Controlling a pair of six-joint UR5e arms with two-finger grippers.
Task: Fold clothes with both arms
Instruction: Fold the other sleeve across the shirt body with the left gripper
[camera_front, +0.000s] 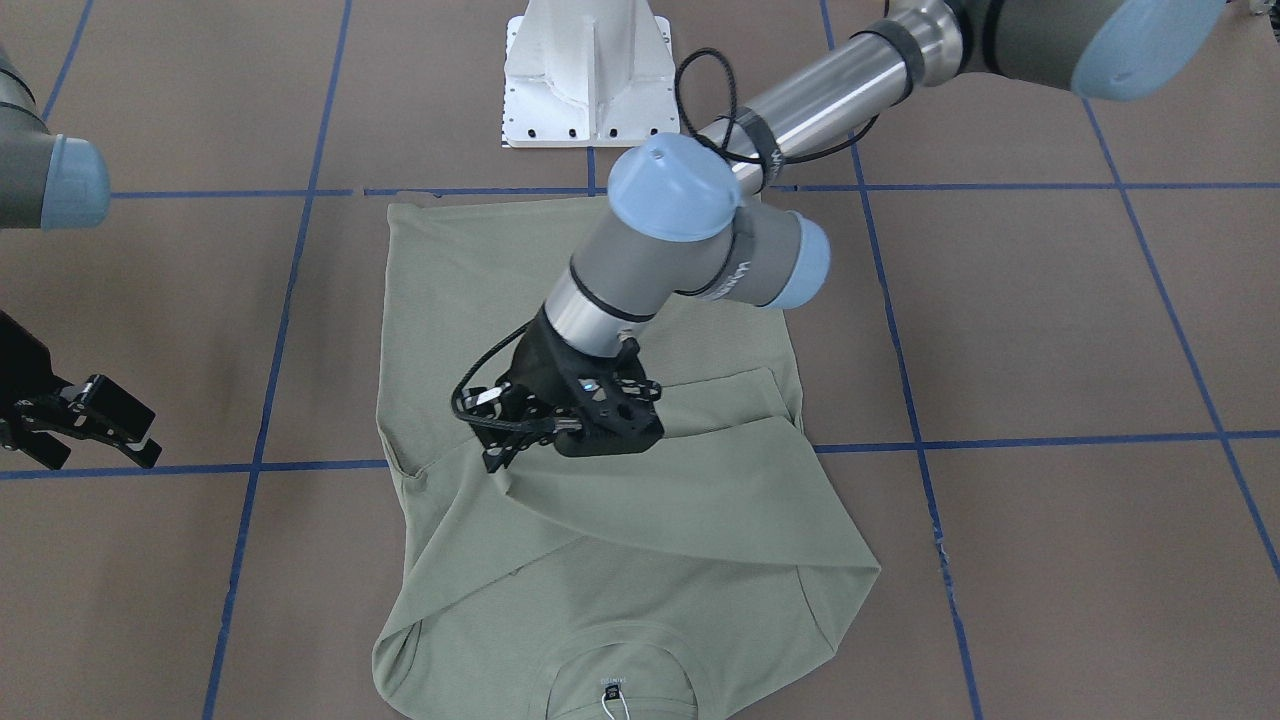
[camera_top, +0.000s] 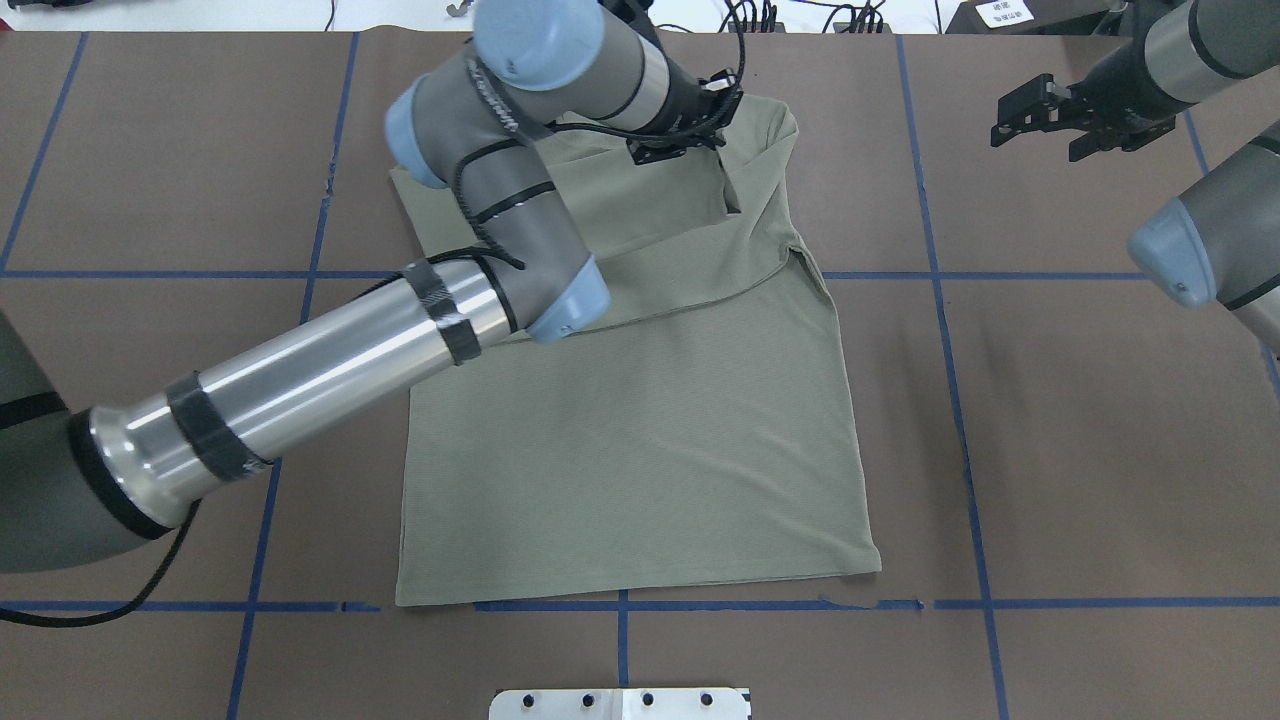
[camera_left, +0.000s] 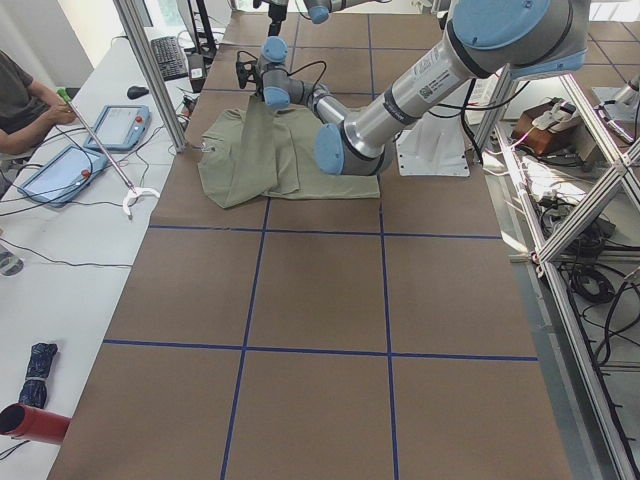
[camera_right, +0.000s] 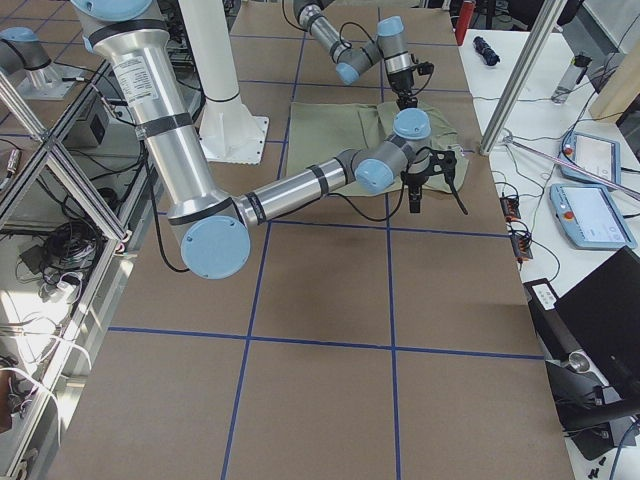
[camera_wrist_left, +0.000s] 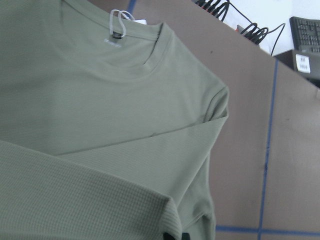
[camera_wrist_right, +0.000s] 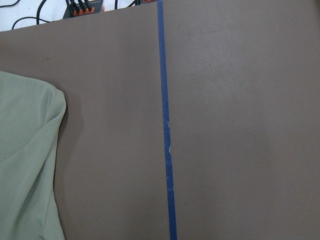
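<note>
Over the table (camera_front: 1050, 330), left claw (camera_front: 500, 452) pinches the shirt (camera_front: 650, 580); right claw (camera_front: 145, 438) hangs released.

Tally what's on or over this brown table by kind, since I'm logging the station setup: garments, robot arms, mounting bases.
Green shirt: 1
Robot arms: 2 (left arm, right arm)
White pedestal base: 1
Total: 4

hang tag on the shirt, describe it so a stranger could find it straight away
Find the sage-green shirt lying on the brown table. At its round neck, the hang tag is a white cord looped at a small dark label. Nothing else on the cloth is white except small print beside it.
</note>
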